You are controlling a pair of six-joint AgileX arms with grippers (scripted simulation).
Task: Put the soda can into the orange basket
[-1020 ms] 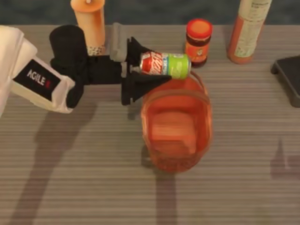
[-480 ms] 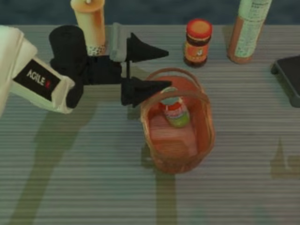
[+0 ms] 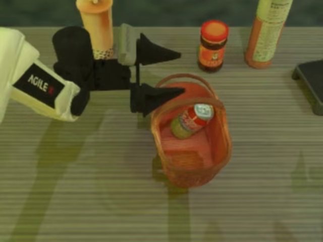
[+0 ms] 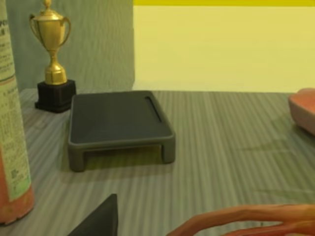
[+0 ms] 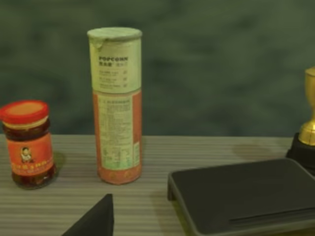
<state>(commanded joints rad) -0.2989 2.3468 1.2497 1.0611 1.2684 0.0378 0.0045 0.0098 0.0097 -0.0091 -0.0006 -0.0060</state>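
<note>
**Soda can lies inside the basket**

The soda can (image 3: 192,120) rests tilted on its side inside the orange basket (image 3: 221,146), under the arched handle, silver top toward the desk's (image 3: 75,191) far right. The left gripper (image 3: 169,73) hovers just beside the basket's far-left rim, jaws spread and empty. The right gripper is empty.

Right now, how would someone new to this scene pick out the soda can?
Find the orange basket in the middle of the table, just beyond the open left gripper. The soda can lies tilted inside it. Unlike the jar and the popcorn tube standing behind, it is red and lime-green with a silver top.
</note>
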